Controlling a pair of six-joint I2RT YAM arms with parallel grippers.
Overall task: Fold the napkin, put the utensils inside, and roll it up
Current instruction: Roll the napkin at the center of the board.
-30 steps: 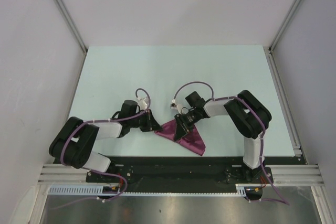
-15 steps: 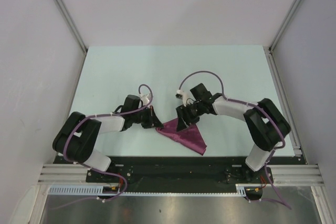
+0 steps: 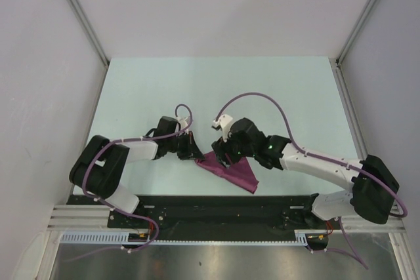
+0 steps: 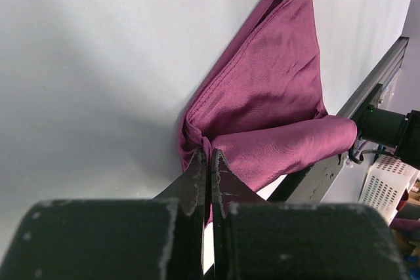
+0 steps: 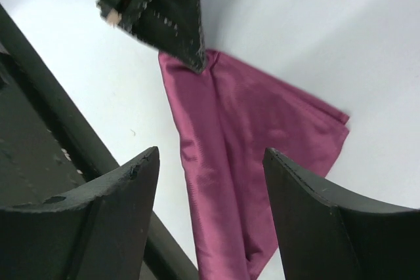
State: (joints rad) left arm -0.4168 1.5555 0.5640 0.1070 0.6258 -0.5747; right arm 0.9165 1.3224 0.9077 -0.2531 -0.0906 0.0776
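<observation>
Maroon cloth, the napkin (image 3: 231, 172), lies folded into a rough triangle just beside the table's near edge. One long point reaches toward the black rail (image 3: 216, 202) in front of the arms.

At the napkin's left corner the left claw (image 4: 209, 157) is closed tight, with a small bunched tuck of cloth pinched between its fingers. The right claw (image 5: 211, 154) hangs just above the middle of the napkin, its jaws spread wide and nothing between them. Beyond both, the pale table (image 3: 197, 90) runs back to the walls. No utensil shows in any view, so I cannot tell where it is.

The pinch looks like the weak spot. It takes only a little of a smooth fabric, so a pull could slip off, or drag the whole napkin instead of lifting one layer. A drag toward the arms could send the long point over the rail. The two claws also sit very near each other, so the right one could knock the left on its way down.
</observation>
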